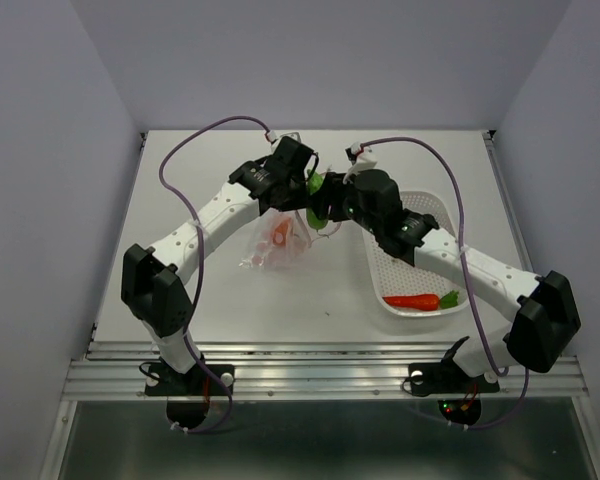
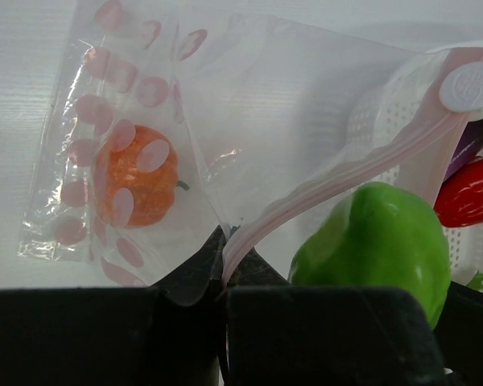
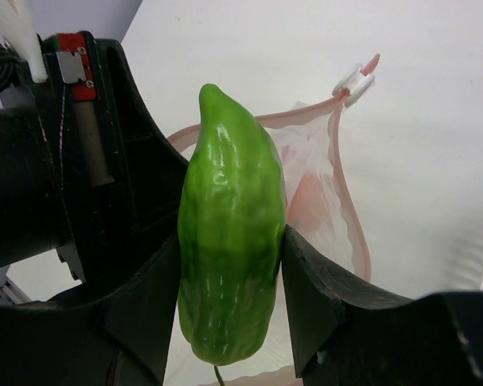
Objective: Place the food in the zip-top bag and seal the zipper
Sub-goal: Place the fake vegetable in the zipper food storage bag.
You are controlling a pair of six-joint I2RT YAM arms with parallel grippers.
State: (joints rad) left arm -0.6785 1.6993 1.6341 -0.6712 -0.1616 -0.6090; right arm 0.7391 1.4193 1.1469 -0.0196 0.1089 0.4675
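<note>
Top external view: my two arms meet over the far middle of the table (image 1: 180, 180), wrists close together.
Left gripper (image 2: 224, 251): fingers pressed together, pinching the bag's mouth edge right at the zipper (image 2: 338, 177) and holding that edge up.
Zip-top bag (image 1: 270, 245): clear with pink dots; it slopes from my left fingers down onto the table, left of centre. In the right wrist view the mouth gapes open.
Pumpkin (image 2: 137, 177): orange, inside the bag at its low end.
Slider (image 3: 354, 80): small white clip at the far end of the pink strip.
Green pod (image 3: 229, 241): roughly level, directly over the open mouth. I cannot tell if its tip is past the rim.
Right gripper (image 3: 232, 257): clamped on the pod's two sides.
Basket (image 1: 435, 215): white, perforated, just right of the bag, under my right forearm.
Eggplant (image 2: 471, 143), red pepper (image 2: 471, 193): in the basket, touching each other.
Carrot (image 1: 415, 300): lying flat at the basket's near end, green top pointing right.
</note>
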